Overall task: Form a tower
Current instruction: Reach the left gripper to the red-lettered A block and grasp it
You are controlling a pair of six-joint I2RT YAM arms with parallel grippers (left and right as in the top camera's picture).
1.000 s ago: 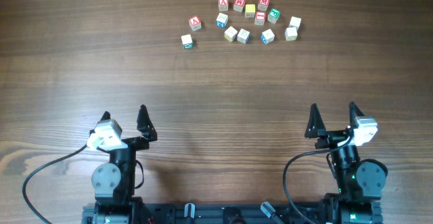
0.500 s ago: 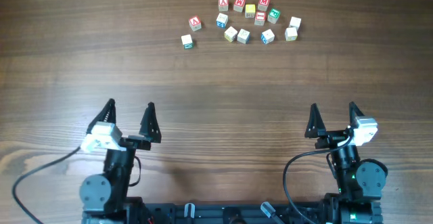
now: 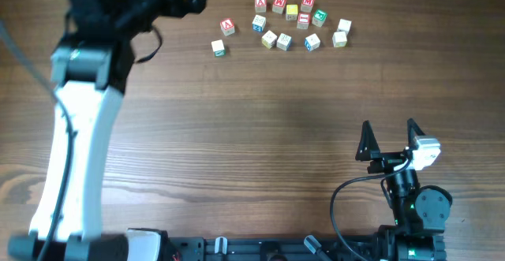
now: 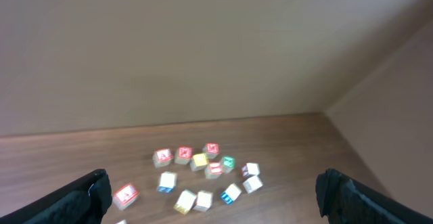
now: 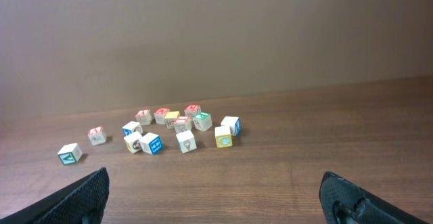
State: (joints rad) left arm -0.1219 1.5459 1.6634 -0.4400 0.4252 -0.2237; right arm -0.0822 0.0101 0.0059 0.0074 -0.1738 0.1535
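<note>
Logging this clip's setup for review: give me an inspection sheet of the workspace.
Surface: brown wooden table, no damage seen.
Job's things: letter cubes scattered in a loose cluster on the far side; no tower evident.
Clutter: nothing seen.
Grippers: left gripper open, empty, raised high above the table; right gripper open, empty, by its base.
Cables: black cable loops beside the right base.
Surroundings: plain wall behind the table.

Setting: robotics lab test bench.
Evidence: wood-grain table [image 3: 260, 135]; bare beige wall [image 5: 216, 34] far beyond the jaws; black base rail [image 3: 237, 249] behind the right gripper [image 3: 388, 124]; loose cable [image 3: 332, 206] beside it; small letter cubes [image 5: 162, 132] scattered ahead of the jaws.
</note>
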